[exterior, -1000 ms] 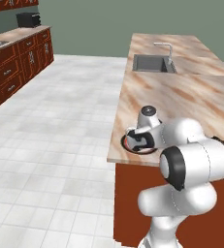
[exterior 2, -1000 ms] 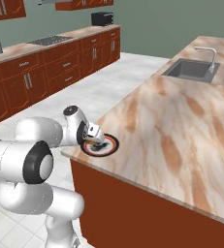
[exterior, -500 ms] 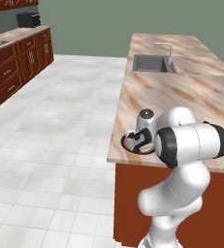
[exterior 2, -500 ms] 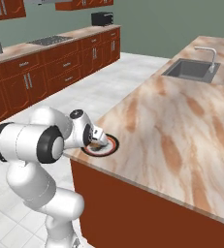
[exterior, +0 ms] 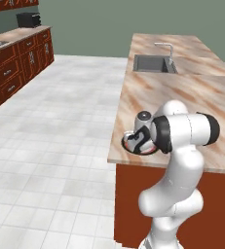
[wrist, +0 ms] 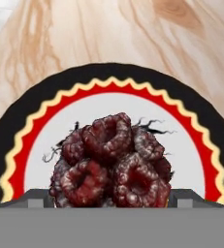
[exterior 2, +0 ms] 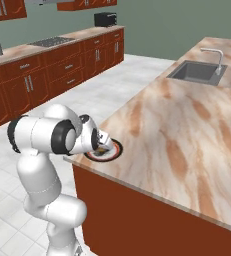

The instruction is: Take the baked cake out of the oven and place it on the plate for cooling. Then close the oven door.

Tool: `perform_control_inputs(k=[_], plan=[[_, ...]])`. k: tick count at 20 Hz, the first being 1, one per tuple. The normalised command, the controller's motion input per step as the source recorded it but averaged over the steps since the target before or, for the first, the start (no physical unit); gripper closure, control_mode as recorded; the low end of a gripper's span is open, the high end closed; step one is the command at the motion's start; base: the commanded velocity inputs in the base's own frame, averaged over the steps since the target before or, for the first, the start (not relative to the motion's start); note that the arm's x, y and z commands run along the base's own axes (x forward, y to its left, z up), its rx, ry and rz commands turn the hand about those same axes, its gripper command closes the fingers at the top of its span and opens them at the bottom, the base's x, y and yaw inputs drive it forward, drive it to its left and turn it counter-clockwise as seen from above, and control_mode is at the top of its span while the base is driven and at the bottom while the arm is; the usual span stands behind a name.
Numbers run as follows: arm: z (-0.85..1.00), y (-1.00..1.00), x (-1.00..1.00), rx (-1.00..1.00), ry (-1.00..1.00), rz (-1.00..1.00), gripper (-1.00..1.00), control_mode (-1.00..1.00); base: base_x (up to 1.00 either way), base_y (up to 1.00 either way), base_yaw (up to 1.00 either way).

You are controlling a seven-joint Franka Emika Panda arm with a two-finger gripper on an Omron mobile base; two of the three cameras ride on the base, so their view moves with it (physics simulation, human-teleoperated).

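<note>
One small, knobbly, dark reddish-brown baked cake [wrist: 112, 162] sits on the black-rimmed plate [wrist: 38, 104] at the marble island's near edge; gripper [wrist: 111, 198] wide, straddling it. Likely light, crumbly: pinch its sides gently.

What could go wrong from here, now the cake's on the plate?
The open hand straddles the cake, so a tilted retreat might drag it off centre. The plate sits at the counter edge; a knock from the arm could push it over. Oven door closing remains unconfirmed.
</note>
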Motion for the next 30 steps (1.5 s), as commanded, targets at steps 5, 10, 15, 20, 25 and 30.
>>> perform_control_inputs(k=[5, 10, 15, 20, 25, 30], plan=[[-0.27, 0.00, 0.28, 0.00, 0.00, 0.00, 1.00, -1.00, 0.00, 0.00, 0.00], [-0.33, -0.01, 0.18, 0.00, 0.00, 0.00, 1.00, -1.00, 0.00, 0.00, 0.00], [-0.23, 0.00, 0.09, 0.00, 0.00, 0.00, 1.00, -1.00, 0.00, 0.00, 0.00], [-0.01, 0.00, 0.00, 0.00, 0.00, 0.00, -1.00, -1.00, 0.00, 0.00, 0.00], [0.12, -0.01, 0.00, 0.00, 0.02, 0.00, -1.00, -1.00, 0.00, 0.00, 0.00], [0.60, -0.19, -0.02, 0.00, 0.04, 0.00, -1.00, -1.00, 0.00, 0.00, 0.00]])
